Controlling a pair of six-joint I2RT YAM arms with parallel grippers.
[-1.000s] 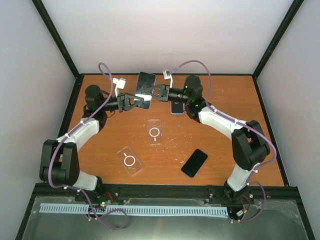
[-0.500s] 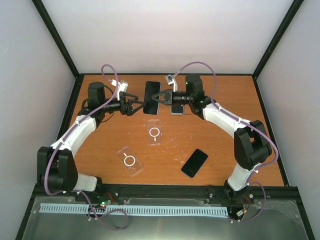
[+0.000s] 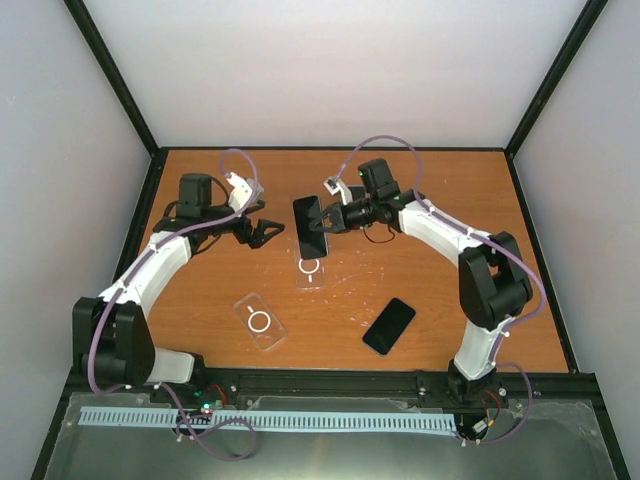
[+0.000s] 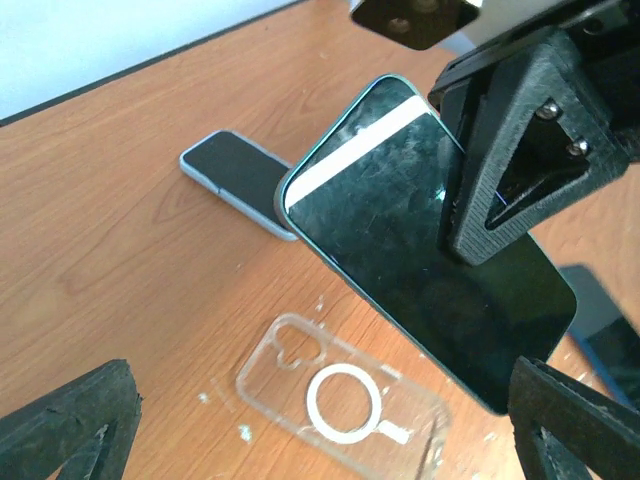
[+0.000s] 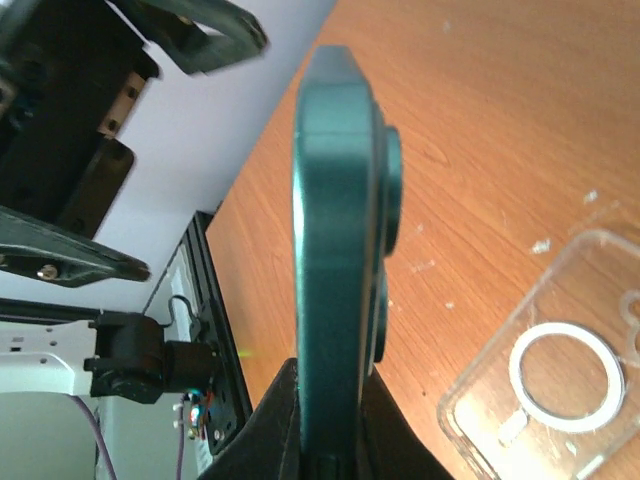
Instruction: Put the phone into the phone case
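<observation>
1. Phone (image 3: 310, 228): pinched at one edge by right gripper (image 3: 327, 222), held tilted in air just above clear phone case (image 3: 310, 266).
2. Lower back-side down; align camera bump (image 5: 388, 170) with cutout (image 4: 291, 352); seat corners evenly.
3. Left gripper (image 3: 262, 231): spread wide, empty; free to steady case.

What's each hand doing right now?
Left hand: open, holding nothing.
Right hand: closed on the phone.
</observation>
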